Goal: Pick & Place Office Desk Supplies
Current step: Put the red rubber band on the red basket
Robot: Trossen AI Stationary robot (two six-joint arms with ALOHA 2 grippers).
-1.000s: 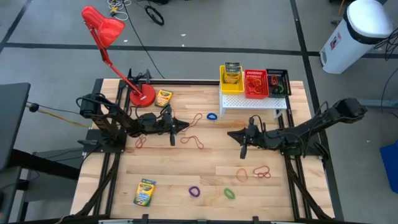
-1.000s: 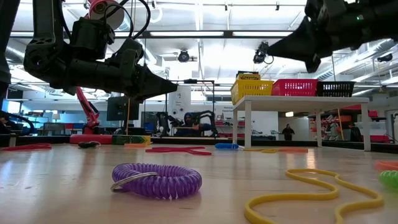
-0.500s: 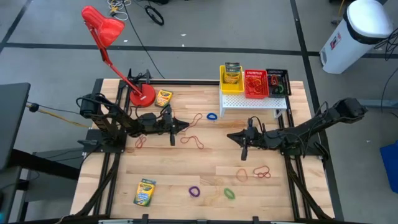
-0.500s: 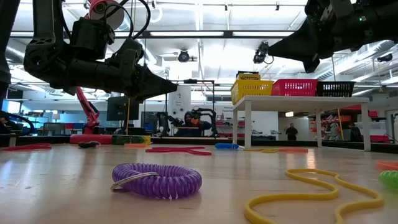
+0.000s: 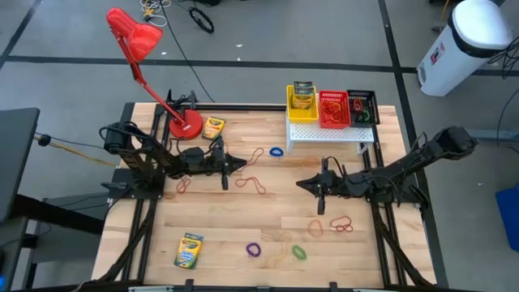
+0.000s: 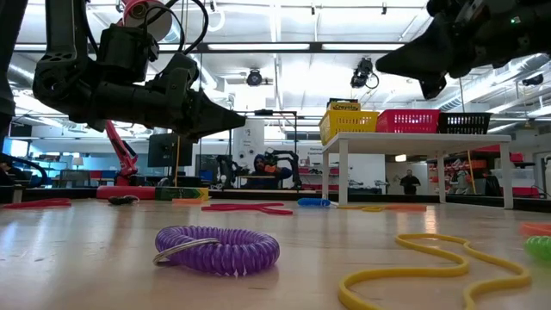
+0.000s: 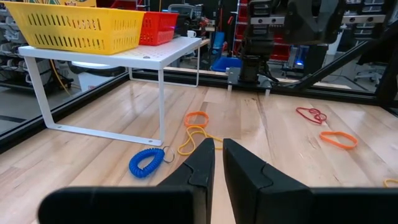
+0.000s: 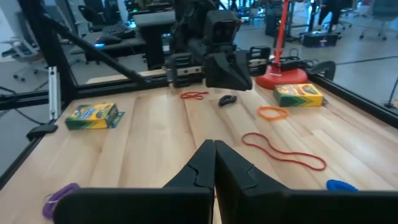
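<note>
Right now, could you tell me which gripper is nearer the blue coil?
Left. The left gripper hovers well above the table, to the left of the blue coil; the right gripper hangs farther off toward the table's middle.

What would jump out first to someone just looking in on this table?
The red desk lamp at the table's far left corner, then the yellow basket, red basket and black basket lined up on the white shelf at the far edge. Coloured rubber bands lie scattered between both raised grippers.
</note>
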